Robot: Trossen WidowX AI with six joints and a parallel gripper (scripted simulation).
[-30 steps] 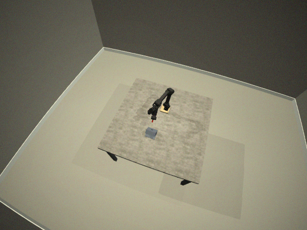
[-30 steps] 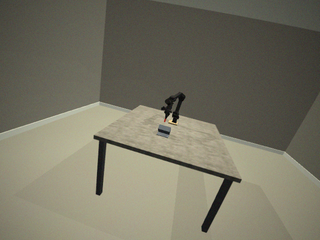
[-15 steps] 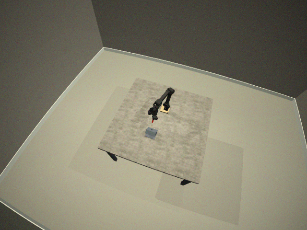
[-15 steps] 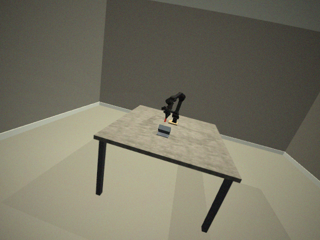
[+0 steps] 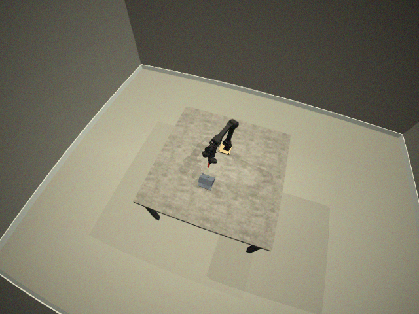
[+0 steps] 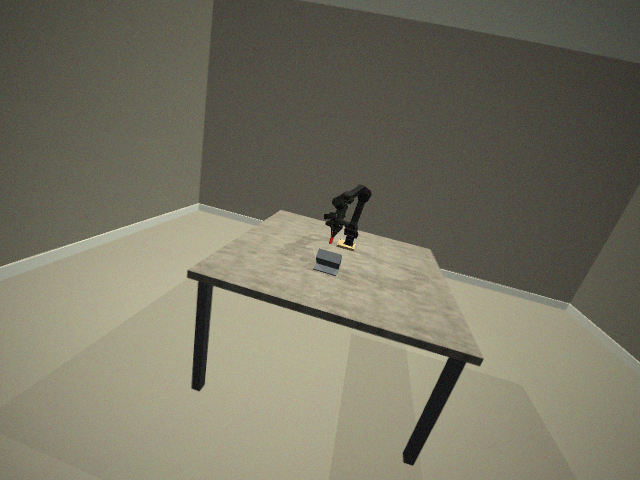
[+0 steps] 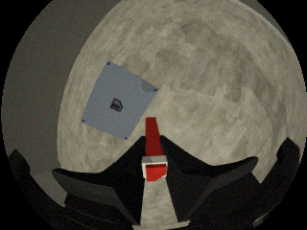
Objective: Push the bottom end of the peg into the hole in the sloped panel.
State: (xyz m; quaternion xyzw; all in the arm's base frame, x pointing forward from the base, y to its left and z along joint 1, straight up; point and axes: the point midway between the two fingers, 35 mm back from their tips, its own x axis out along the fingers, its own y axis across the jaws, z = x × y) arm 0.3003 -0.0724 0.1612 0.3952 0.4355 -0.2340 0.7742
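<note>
A red peg (image 5: 208,165) (image 6: 330,240) (image 7: 152,134) is held in my gripper (image 7: 152,140), which is shut on it. Its lower end sticks out past the fingertips and hangs in the air, clear of the panel. The blue-grey sloped panel (image 5: 205,180) (image 6: 328,257) (image 7: 102,100) stands on the table in front of the arm. In the wrist view its face is up and left of the peg, turned relative to the fingers. The dark hole (image 7: 116,104) in the face has flat sides and one slanted side. The hole is empty.
The grey mottled table (image 5: 243,203) (image 6: 392,294) carries everything. The arm's yellow base plate (image 5: 223,152) (image 6: 346,246) is behind the panel. Small dark dots mark the panel face's corners in the wrist view.
</note>
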